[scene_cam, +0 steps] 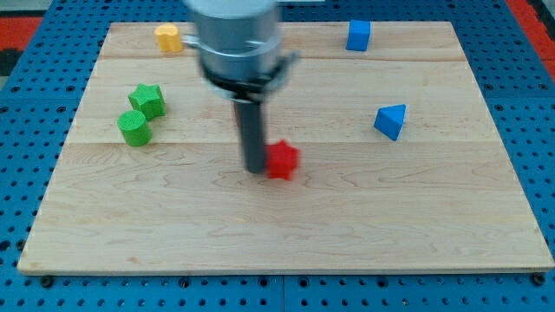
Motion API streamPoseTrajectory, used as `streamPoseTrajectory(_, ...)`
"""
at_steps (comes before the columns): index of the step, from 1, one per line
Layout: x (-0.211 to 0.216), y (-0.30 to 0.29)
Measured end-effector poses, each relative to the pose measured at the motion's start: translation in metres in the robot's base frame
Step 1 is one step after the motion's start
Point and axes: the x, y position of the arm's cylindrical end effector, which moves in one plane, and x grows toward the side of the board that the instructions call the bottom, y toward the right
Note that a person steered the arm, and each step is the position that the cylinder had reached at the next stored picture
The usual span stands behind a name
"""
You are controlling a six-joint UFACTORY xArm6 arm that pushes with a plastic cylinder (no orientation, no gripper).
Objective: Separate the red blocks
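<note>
The wooden surface (pixel 286 234) fills most of the view and lies on a blue board with holes (pixel 538 104). The arm (pixel 236 39) comes down from the view's top, grey and blurred, and it ends in a dark rod. There is no gripper on it, so nothing is grasped or released. My tip (pixel 255 169) stands near the middle of the surface, touching or just beside the left side of the red block (pixel 282 160). Only this one red block shows; its shape is blurred but star-like. The blue triangular block (pixel 391 120) lies to the view's right, and the blue cube (pixel 358 35) near the top. The green star-like block (pixel 148 100) and the green cylinder (pixel 133 128) sit just beside each other at the view's left. The yellow block (pixel 168 38) is at the top left.
</note>
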Motion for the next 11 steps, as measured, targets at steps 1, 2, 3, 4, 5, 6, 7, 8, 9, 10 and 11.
streamPoseTrajectory(1,0.018,0.073)
streamPoseTrajectory(2,-0.021,0.02)
streamPoseTrajectory(3,-0.042,0.031)
streamPoseTrajectory(4,-0.046,0.098)
streamPoseTrajectory(5,0.011,0.104)
streamPoseTrajectory(6,0.041,0.106)
streamPoseTrajectory(7,0.039,0.084)
streamPoseTrajectory(8,0.039,0.024)
streamPoseTrajectory(9,0.034,0.008)
streamPoseTrajectory(10,0.031,0.008)
streamPoseTrajectory(11,0.029,0.008)
